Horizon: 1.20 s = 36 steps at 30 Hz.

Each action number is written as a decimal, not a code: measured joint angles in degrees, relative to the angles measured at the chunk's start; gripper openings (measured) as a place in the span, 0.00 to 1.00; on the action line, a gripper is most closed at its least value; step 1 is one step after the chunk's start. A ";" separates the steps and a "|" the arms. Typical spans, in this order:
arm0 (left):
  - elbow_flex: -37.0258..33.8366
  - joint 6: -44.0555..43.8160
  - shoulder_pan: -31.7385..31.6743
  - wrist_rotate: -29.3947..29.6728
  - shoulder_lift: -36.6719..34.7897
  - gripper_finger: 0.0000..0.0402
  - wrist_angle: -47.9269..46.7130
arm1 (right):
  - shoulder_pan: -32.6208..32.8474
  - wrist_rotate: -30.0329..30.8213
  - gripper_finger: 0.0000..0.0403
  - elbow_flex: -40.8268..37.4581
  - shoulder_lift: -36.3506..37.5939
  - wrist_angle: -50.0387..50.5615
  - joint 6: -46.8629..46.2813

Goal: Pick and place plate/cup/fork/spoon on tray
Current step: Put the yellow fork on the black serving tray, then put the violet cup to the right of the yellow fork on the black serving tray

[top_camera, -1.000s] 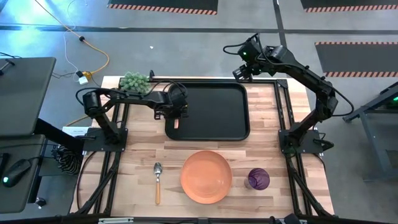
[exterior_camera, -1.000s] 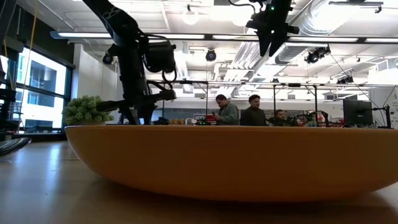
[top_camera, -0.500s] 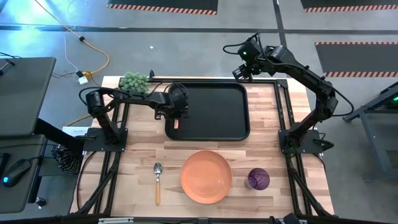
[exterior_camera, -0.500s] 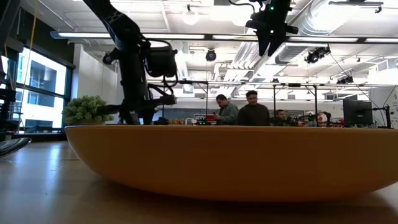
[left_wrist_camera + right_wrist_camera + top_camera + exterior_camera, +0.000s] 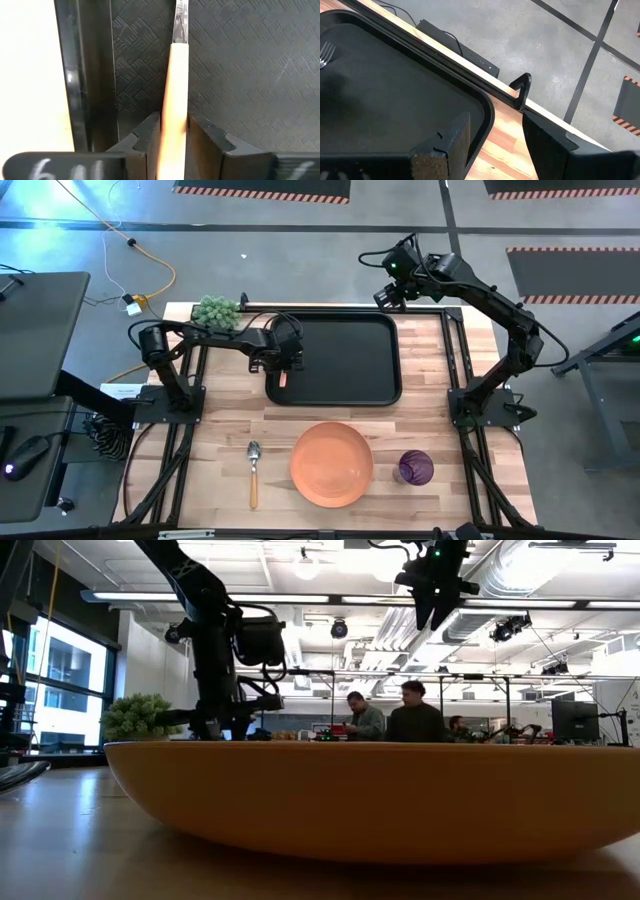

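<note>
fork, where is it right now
In the high view the fork lies on the tray, by its left rim, under the left gripper.

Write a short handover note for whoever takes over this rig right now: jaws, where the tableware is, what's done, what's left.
Left gripper: low over the tray at its left edge, jaws around the fork handle; a gap shows on one side, so the grip looks loose.
Right gripper: parked high beyond the tray's far right corner, jaws open, empty.
Fork: lying on the tray floor by the left rim.
Still on the table, near edge: spoon, plate, cup, left to right.
Left to do: clear the fork, then move those three.
</note>
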State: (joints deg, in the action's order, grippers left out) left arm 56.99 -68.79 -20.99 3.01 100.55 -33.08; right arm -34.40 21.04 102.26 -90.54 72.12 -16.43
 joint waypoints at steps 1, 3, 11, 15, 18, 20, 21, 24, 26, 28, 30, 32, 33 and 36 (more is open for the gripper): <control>0.00 0.02 0.00 -0.30 0.00 0.24 0.00 | 0.00 0.00 0.43 0.00 0.00 0.00 0.00; 0.00 0.01 0.00 -1.04 0.00 0.25 0.00 | -0.01 0.00 0.43 0.00 0.00 0.00 -0.02; 0.00 0.02 0.00 -1.44 -0.12 0.26 -0.04 | 0.00 -0.07 0.43 0.00 0.00 0.01 -0.01; 0.00 0.10 -0.04 -2.47 -1.11 0.26 -0.08 | 0.00 -0.09 0.43 0.00 0.00 0.02 -0.02; 0.00 1.44 -0.04 -2.51 -2.17 0.26 -0.07 | -0.01 -0.12 0.43 0.00 0.00 0.01 -0.14; 0.00 1.91 -0.04 -2.52 -3.03 0.26 -0.05 | -0.01 -0.15 0.43 0.00 0.00 0.02 -0.17; 0.00 1.94 -0.04 -2.48 -3.49 0.26 -0.09 | -0.01 -0.18 0.43 0.00 0.00 0.02 -0.17; 0.00 3.22 -0.24 -2.43 -5.13 0.26 -0.15 | 0.00 -0.40 0.43 0.00 -0.02 0.04 -0.37; 0.00 4.12 -0.56 -2.43 -6.08 0.26 -0.14 | -0.02 -1.20 0.43 0.00 -0.01 0.04 -1.31; -0.02 5.05 -0.90 -2.42 -7.39 0.26 -0.40 | -0.02 -2.66 0.43 0.00 -0.02 0.06 -1.53; -0.02 6.26 -1.20 -2.39 -8.84 0.26 -0.32 | 0.00 -4.49 0.43 0.00 -0.02 0.09 -1.56; -0.02 7.70 -1.48 -2.38 -10.43 0.26 -0.40 | 0.16 -6.81 0.43 0.00 -0.02 0.34 -1.55; -0.02 8.36 -1.51 -2.36 -11.38 0.26 -0.37 | 0.30 -7.99 0.43 0.00 -0.02 0.74 -1.56; -0.02 11.12 -1.51 -2.36 -14.58 0.26 -0.28 | 1.21 -10.39 0.43 0.00 -0.02 1.88 -2.30</control>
State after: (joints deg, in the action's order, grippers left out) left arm 56.97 -57.67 -22.50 0.64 85.98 -33.36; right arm -33.19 10.65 102.26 -90.56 74.00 -18.73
